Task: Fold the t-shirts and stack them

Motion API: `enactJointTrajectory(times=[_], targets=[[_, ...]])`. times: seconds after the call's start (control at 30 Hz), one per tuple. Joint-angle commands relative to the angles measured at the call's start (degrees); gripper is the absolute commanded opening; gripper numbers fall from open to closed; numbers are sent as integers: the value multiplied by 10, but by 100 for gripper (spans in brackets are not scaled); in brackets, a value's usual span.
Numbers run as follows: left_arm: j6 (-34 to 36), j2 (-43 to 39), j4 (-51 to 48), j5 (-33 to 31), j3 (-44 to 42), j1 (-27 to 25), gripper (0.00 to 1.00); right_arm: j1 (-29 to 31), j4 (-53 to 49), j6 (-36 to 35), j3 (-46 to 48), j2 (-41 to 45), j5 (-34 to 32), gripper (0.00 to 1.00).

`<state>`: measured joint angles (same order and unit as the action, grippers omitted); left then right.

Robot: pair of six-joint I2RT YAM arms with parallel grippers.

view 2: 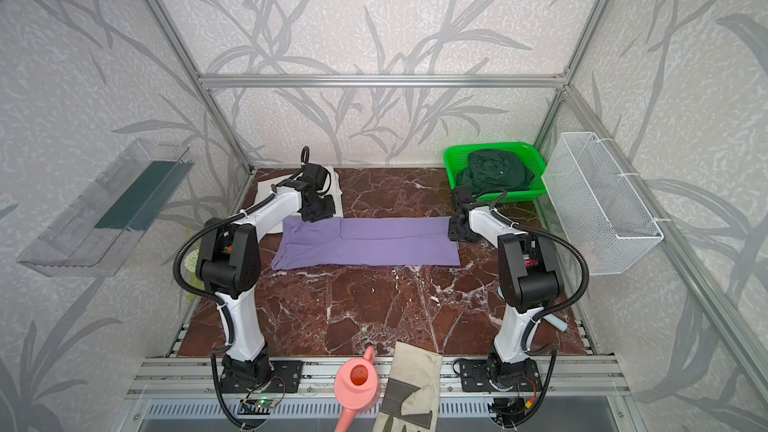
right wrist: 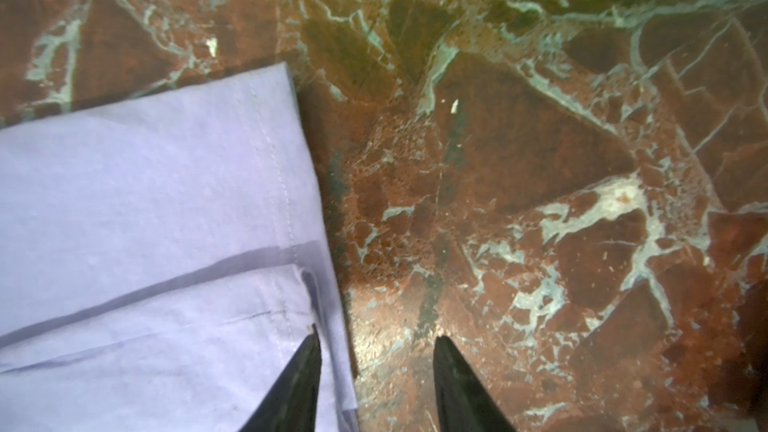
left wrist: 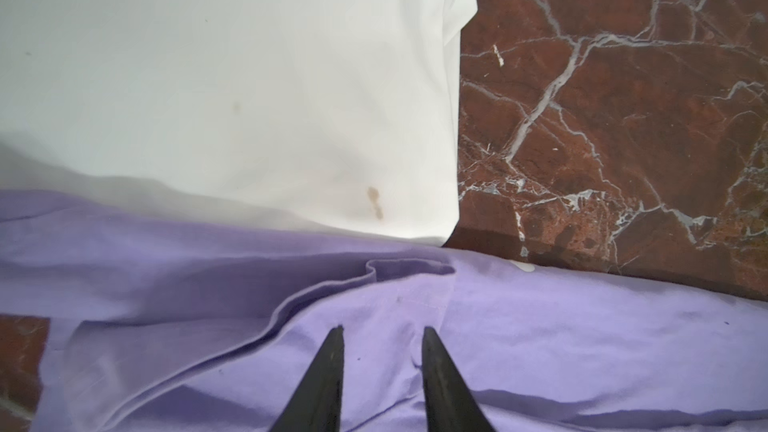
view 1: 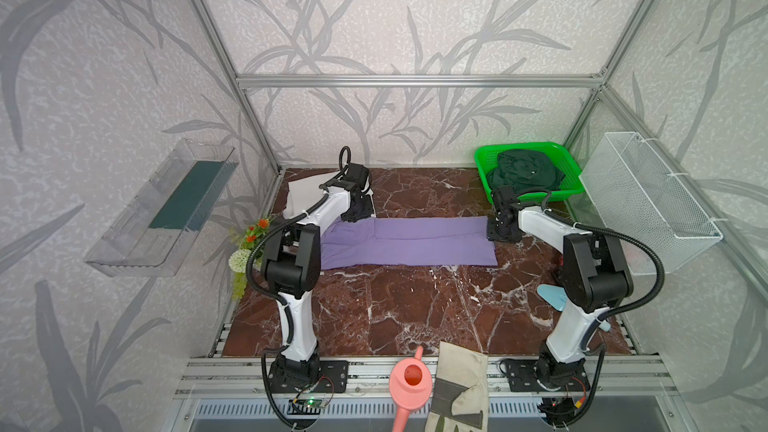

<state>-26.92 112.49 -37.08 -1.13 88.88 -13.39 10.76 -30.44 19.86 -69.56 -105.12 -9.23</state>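
**A:** Where is the lavender t-shirt (view 1: 409, 243)?

**B:** It lies folded into a long band across the middle of the bench (right wrist: 540, 160). Its left end touches the white t-shirt (left wrist: 228, 76) at the far left corner.

**A:** And the left fingers (left wrist: 328, 367)?

**B:** Slightly parted, both tips over the lavender cloth near that end, nothing pinched between them.

**A:** The right fingers (right wrist: 305, 376)?

**B:** Parted a little wider, gripping nothing. One tip is over the hemmed right corner, the other over bare marble just beside it.

**A:** The dark green t-shirt (view 1: 525, 172)?

**B:** Bunched in the green basket (view 1: 482, 164), far right.

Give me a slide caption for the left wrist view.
Left gripper, jaws apart, above the purple t-shirt; white t-shirt alongside on marble table.
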Motion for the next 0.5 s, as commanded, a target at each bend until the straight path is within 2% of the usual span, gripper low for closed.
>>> enactJointTrajectory(times=[0.0,0.1,0.23,0.37,0.47], targets=[[15,-49,-7,-61,-23,3,33,0,7,0,-3,20,35,48],[-4,-66,-23,-80,-53,20,33,13,26,7,20,39,82,50],[-14,-85,-29,-34,-97,45,32,38,35,26,35,34,128,50],[-5,-85,-29,-3,-120,46,31,60,48,42,53,22,141,50],[-7,-62,-40,-11,-115,47,31,63,58,49,61,16,151,50]])
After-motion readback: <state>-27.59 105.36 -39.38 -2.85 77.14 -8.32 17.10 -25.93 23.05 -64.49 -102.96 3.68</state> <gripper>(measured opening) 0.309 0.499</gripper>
